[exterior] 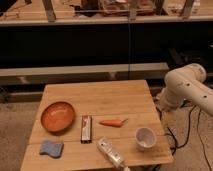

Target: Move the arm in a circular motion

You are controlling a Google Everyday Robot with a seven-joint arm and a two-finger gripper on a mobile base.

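The arm (185,86) is a large cream-white run of thick rounded segments with small dark dots. It stands just past the right edge of the wooden table (100,95), and its upper segment leaves the picture at the right edge. The gripper is in view, at the arm's lower end. No part of the arm is over the table's items.
On the table lie an orange bowl (57,116), a light rectangular bar (86,128), a carrot (113,122), a white cup (145,137), a blue sponge (51,148) and a clear bottle on its side (111,152). Long shelves (75,71) run behind. Cables (192,125) trail on the floor at right.
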